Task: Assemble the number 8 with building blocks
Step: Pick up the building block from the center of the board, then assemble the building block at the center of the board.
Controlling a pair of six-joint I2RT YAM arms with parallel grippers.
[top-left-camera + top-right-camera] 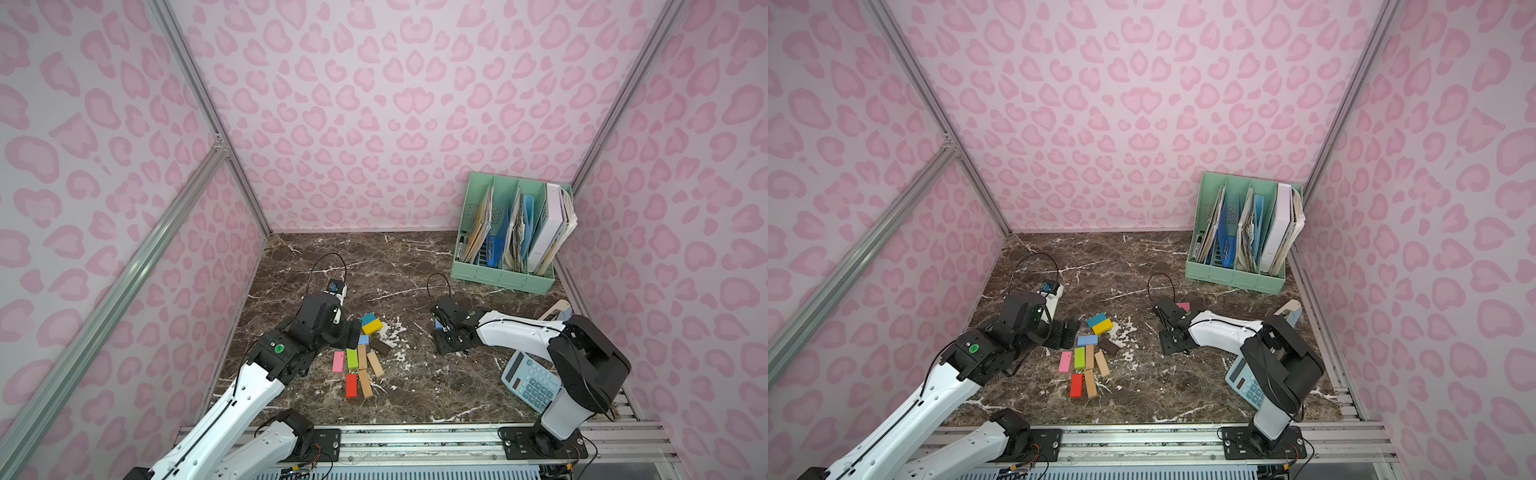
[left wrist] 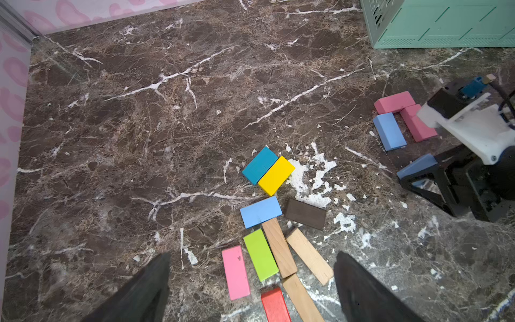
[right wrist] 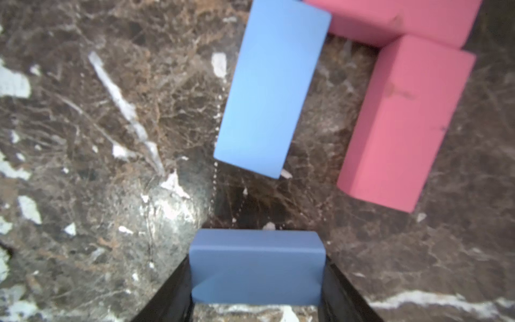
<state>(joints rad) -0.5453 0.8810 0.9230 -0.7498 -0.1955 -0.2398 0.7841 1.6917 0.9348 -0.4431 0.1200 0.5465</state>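
front rail point(image 1: 415, 440), marble top point(image 1: 415, 266), pink walls point(image 1: 374, 104); left claw point(image 2: 252, 255) spread, right claw point(image 3: 257, 264) seemingly around blue block point(image 2: 416, 166)

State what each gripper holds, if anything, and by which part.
Right gripper holds a blue block, fingers pressing two opposite sides. Left gripper holds nothing.

White arms point(image 1: 249, 399) bear black joints point(image 1: 590, 365) (green-dotted).

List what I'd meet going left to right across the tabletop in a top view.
pink block → green block → dark brown block → right tool, gripping a blue block → calculator
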